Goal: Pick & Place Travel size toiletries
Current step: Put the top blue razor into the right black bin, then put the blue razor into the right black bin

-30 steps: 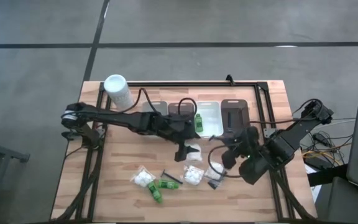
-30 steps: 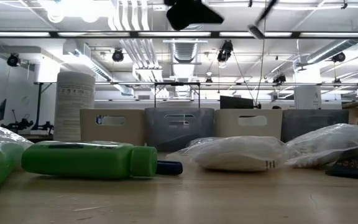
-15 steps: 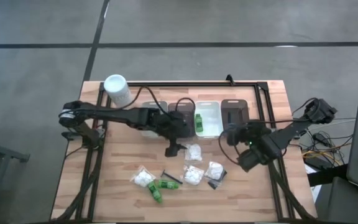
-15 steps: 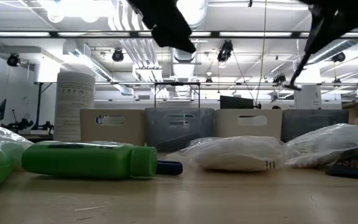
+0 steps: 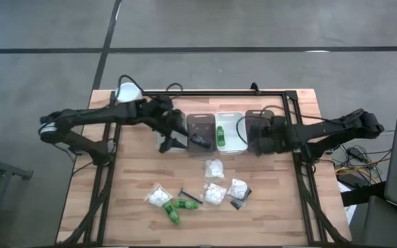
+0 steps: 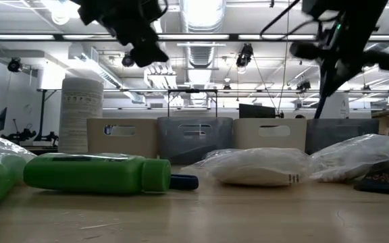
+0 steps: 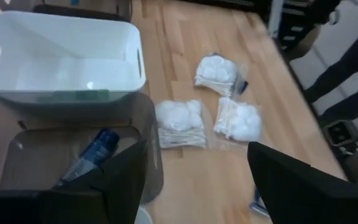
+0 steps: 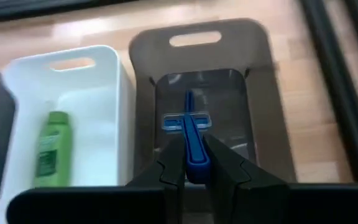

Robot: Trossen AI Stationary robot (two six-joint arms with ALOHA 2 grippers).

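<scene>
My right gripper (image 5: 251,135) hangs over the dark brown tray (image 5: 260,114) at the far right of the tray row, shut on a blue razor (image 8: 188,121). My left gripper (image 5: 169,142) is open above the near edge of the grey tray (image 5: 174,122), touching nothing. A dark tube (image 7: 94,151) lies in the smoky tray (image 5: 200,131). A green bottle (image 5: 220,134) lies in the white tray (image 5: 233,122). On the table lie several clear packets of white puffs (image 5: 214,167), two green bottles (image 5: 174,209), a dark stick (image 5: 190,196) and a black piece (image 5: 236,204). My right gripper pinches the razor's blue handle (image 8: 192,154) between its two fingers, which lie along the handle. The razor sticks out ahead of the fingertips, its head (image 8: 187,122) over the floor of the brown tray (image 8: 257,93). Whether the head touches the tray, I cannot tell.
The tall white container (image 5: 126,91) stands at the far left corner, partly under my left arm. A black frame rail (image 5: 274,91) runs along the far edge and down the right side. Bare wood lies between the trays and the scattered items (image 5: 136,165).
My right gripper has swung from the near right of the table, beside the packets, toward the far edge and now hangs over the brown tray. My left gripper has drawn back from the middle of the table toward the far left, ending by the grey tray.
</scene>
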